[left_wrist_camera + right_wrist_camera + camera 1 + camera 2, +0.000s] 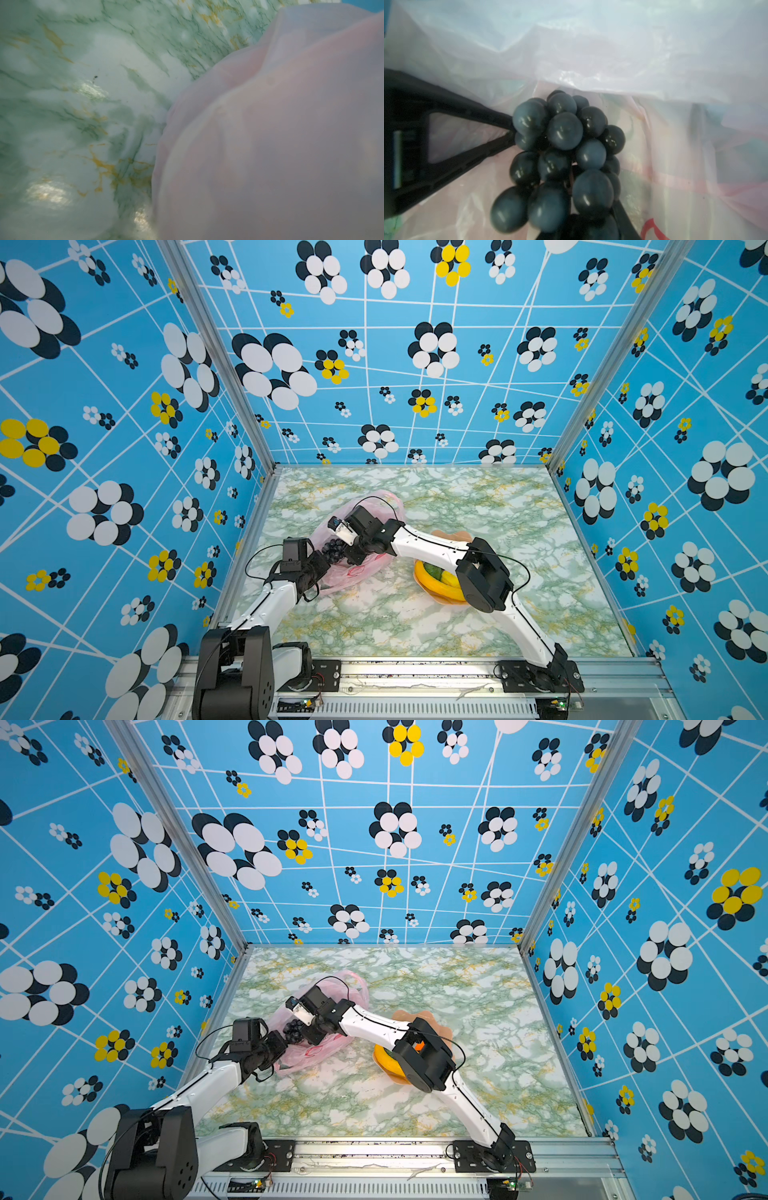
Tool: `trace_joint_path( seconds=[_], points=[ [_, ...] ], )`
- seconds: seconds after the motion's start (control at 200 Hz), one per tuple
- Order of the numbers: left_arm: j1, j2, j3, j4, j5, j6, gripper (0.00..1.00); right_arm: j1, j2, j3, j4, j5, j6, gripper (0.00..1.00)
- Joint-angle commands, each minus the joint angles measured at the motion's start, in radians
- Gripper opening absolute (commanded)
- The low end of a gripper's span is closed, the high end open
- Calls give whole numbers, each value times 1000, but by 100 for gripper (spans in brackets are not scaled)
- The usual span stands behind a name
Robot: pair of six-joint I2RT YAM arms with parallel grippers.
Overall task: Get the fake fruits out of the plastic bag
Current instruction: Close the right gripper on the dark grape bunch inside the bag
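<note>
Two arms at the plastic bag [365, 572], and the right one is the one that counts! The right gripper [564, 170] reaches in through the bag's mouth, and the grape bunch [334, 551] sits dead ahead of it, right between the jaws. The right wrist view shows the bunch's long axis running outward along the fingers [477, 110], so the jaws span its narrower width. They are partway closed, one finger pressed on one flank and the other tucked under the opposite side. I call that a grip on the grapes.

Bag film lies behind and beneath the bunch, close to the fingertips, so a snag on the way out is possible. The left gripper [320, 566] is just beside the bunch, jaws fully closed at the bag's rim. Whether film is pinched between them, I cannot tell. The lift should go up and back along the right gripper's own reach.
</note>
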Motion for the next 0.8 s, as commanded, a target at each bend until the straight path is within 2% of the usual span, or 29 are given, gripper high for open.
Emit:
trace_joint_path(
  seconds=[0.0,0.46,0.795],
  points=[
    [8,16,43,8,-30,-4,3,10,-99,-47,55,28,15,28],
    [8,68,77,-25,-70,29,2,3,-291,-194,134,76,52,28],
    [2,62,93,-41,-106,96,3,-63,-496,-322,91,86,81,28]
  ],
)
